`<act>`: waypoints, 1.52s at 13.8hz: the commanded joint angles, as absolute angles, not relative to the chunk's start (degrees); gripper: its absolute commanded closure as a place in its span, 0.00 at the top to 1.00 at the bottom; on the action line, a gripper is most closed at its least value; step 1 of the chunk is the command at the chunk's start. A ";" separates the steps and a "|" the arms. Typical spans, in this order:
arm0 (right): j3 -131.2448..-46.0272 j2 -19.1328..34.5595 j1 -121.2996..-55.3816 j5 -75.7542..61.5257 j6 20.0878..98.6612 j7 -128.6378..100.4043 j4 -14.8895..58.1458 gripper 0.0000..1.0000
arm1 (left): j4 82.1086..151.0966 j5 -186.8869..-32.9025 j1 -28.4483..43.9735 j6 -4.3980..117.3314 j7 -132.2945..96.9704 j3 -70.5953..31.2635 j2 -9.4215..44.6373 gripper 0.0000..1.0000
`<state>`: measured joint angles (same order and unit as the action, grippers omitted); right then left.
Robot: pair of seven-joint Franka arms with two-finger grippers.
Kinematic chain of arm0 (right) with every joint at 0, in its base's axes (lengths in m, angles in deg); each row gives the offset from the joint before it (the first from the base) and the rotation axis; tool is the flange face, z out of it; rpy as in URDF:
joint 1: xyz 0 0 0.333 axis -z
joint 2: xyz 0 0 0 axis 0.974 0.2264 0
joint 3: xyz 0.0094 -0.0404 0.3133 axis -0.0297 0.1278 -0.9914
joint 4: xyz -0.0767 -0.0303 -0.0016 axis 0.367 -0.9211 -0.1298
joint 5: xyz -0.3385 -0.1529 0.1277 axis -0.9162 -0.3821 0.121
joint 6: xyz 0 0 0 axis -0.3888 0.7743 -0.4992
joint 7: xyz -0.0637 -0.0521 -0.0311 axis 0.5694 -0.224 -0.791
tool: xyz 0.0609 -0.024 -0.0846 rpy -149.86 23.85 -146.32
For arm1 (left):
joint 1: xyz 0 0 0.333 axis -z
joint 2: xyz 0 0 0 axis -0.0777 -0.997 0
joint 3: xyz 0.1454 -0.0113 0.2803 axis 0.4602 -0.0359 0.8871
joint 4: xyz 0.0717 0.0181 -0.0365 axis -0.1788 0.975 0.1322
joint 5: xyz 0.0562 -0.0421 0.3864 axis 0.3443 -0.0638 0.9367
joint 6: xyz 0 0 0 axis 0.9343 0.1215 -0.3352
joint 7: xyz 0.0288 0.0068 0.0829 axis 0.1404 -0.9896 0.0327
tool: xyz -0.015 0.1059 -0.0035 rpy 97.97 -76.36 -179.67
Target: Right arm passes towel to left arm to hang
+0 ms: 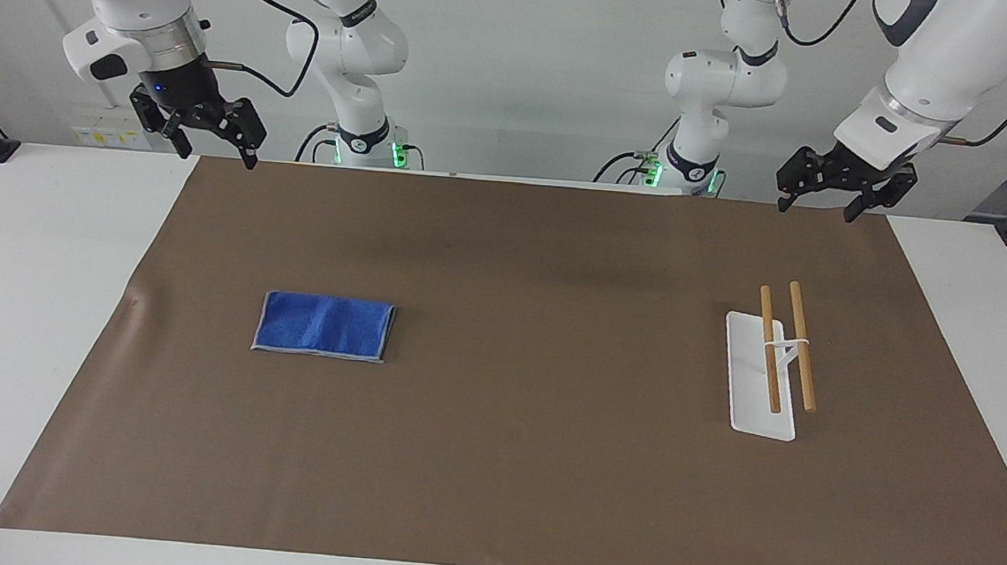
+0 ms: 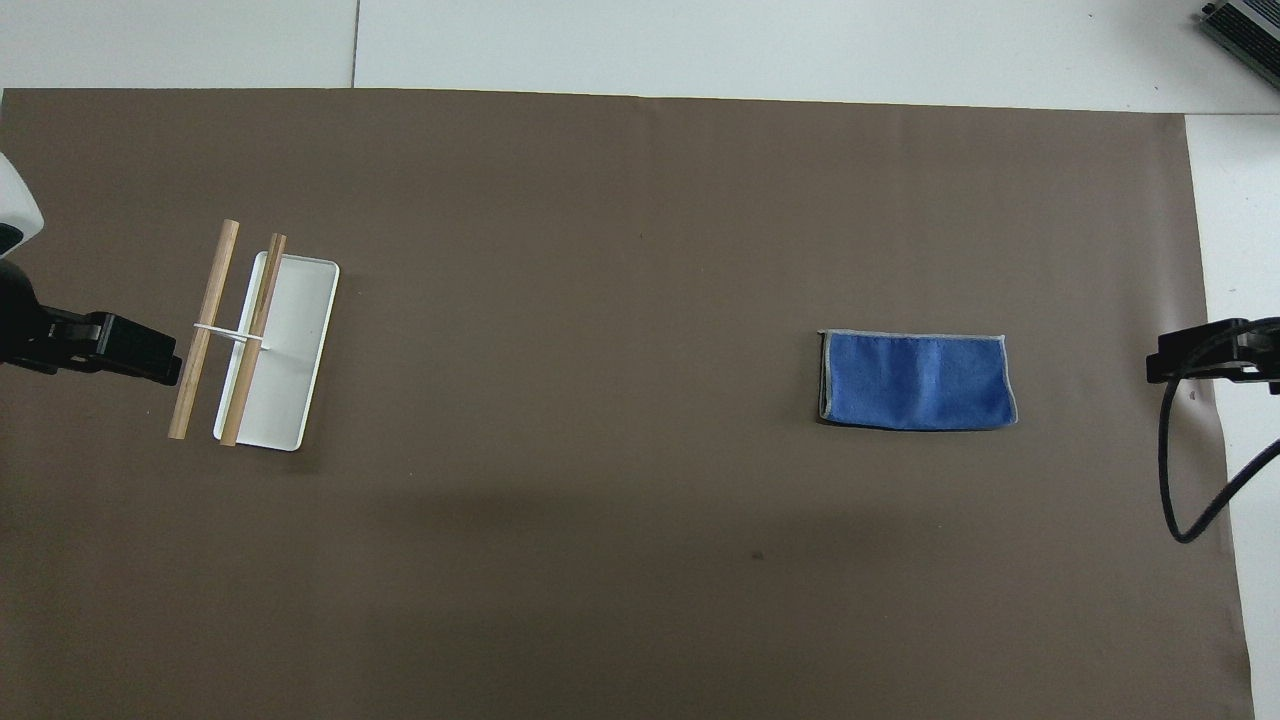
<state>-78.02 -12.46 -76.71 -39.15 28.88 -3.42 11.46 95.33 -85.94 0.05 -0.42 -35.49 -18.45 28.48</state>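
Both grippers hang open and empty, raised at opposite ends of the brown mat (image 1: 490, 477). Right gripper (image 1: 209, 140) is up at its own end; left gripper (image 1: 818, 196) is up at the other end, and both arms wait. Folded flat, the towel (image 1: 324, 326) lies on the mat toward the right arm's end. Well apart from it, toward the left arm's end, stands a white-based rack (image 1: 762, 389) with two wooden bars.

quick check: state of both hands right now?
Left hand: open, empty, up in the air, clear of the towel rack.
Right hand: open, empty; the towel lies untouched on the mat.
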 commanded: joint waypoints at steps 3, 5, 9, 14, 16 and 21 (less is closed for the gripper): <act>-78.18 -14.48 -76.48 -39.11 30.11 -3.30 13.94 1.00 | 97.32 -85.99 0.56 1.58 -35.31 -17.87 30.22 1.00; -78.18 -14.48 -76.48 -39.11 30.02 -3.48 13.94 1.00 | 97.32 -85.99 0.73 1.23 -35.21 -17.96 30.22 1.00; -78.18 -14.48 -76.48 -38.94 29.93 -3.66 13.94 1.00 | 97.49 -85.90 0.73 2.28 -35.83 -18.04 30.22 1.00; -78.62 -15.53 -77.27 -39.11 32.47 -3.83 16.91 1.00 | 96.88 -85.90 0.73 3.51 -35.74 -17.87 29.78 1.00; -78.71 -16.15 -77.36 -39.02 34.93 -4.45 19.64 1.00 | 97.93 -85.90 0.21 2.99 -35.39 -17.87 30.22 1.00; -78.89 -15.45 -79.55 -39.02 45.99 -4.10 27.28 1.00 | 97.93 -85.90 -0.24 3.16 -35.39 -17.69 30.22 1.00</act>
